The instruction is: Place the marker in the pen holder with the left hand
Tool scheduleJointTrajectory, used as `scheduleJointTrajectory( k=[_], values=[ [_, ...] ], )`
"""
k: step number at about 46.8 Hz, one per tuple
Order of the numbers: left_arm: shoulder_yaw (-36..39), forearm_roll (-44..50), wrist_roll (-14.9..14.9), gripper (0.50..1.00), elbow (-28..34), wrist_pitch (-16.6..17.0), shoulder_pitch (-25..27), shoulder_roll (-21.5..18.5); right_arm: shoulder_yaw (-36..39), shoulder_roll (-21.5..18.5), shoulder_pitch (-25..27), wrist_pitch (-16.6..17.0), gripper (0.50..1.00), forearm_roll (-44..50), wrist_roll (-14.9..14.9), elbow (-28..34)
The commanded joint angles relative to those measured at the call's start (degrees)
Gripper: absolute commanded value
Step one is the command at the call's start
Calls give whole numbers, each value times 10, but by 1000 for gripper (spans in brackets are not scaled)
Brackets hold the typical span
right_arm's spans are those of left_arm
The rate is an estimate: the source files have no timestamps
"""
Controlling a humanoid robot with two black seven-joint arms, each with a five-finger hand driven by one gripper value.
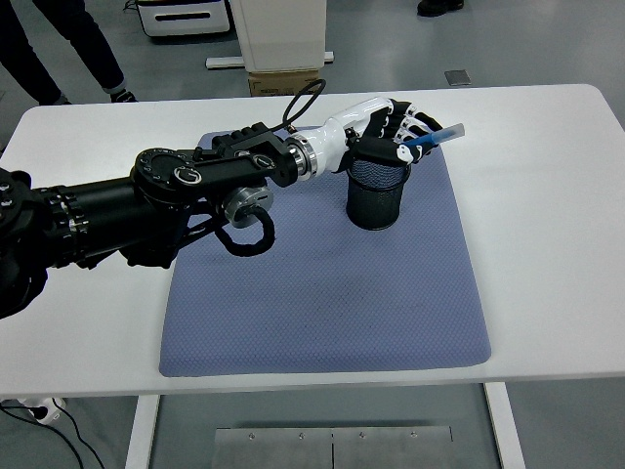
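You have the white table [547, 195] under the blue mat [322, 293] | pen holder [376, 195] stands upright on the mat's far part | your left hand [391, 127] hovers over the holder's rim, fingers clasping the marker | marker [435, 138] tilts up and right, just above the holder's mouth.
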State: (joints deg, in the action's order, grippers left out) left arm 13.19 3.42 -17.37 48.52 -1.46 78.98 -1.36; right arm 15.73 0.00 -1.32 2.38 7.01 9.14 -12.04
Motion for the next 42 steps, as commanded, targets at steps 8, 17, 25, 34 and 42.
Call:
scheduleJointTrajectory(
  k=[8,17,25,34,42],
  values=[
    [0,12,-12,848,1,5,-3,0,0,0,0,0,1000,0,-1,0],
    [-9,19,-16,889,0,5,2,-7,0,0,0,0,1000,0,0,0],
    [-38,19,-36,915,1,4,2,-34,0,0,0,0,1000,0,0,0],
    [-94,18,-50,1000,1,4,-10,-94,0,0,0,0,1000,0,0,0],
    [-133,17,-50,1000,1,1,-39,-145,0,0,0,0,1000,0,0,0]
  ],
)
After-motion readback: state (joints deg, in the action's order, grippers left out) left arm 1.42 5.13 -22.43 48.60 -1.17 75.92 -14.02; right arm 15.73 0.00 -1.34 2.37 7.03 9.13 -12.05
